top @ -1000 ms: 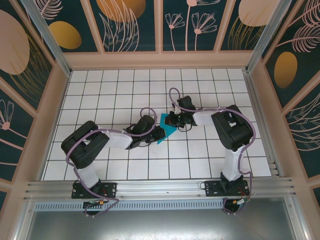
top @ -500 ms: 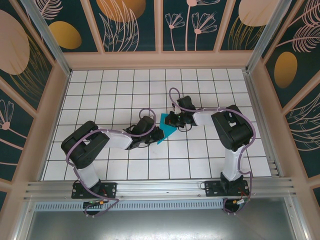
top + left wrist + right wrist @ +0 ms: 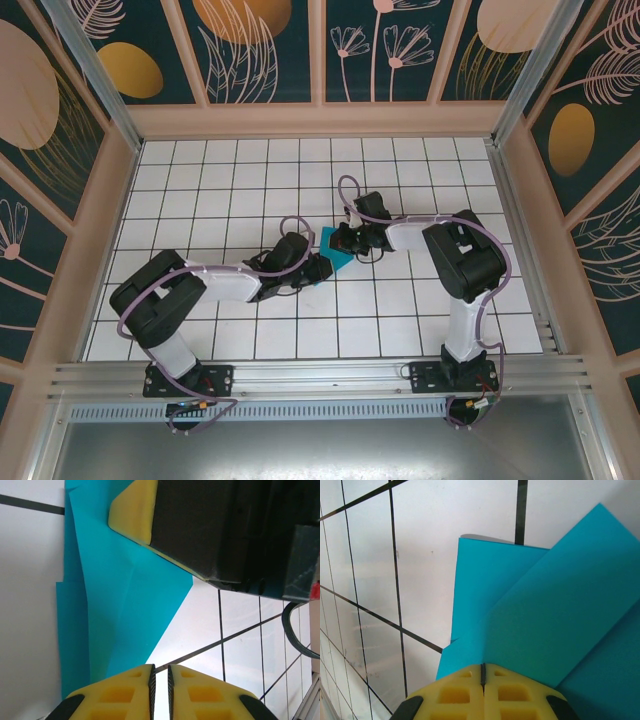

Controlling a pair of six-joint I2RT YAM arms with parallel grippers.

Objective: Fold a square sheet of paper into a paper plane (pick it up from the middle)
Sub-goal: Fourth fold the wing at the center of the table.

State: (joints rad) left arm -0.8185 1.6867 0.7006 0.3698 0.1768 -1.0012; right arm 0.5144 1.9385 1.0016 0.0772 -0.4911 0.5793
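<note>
- Right pincer (image 3: 481, 677) — pressed together, pinching the square sheet of paper (image 3: 545, 615) at its folded edge.
- Left pincer (image 3: 161, 680) — nearly together, sheet edge just left, unheld.

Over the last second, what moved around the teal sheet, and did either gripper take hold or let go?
The left arm's elbow swung out to its left and its gripper edged forward along the square sheet of paper. No clear new grasp or release. The right gripper stayed shut against the sheet; the paper barely shifted.
</note>
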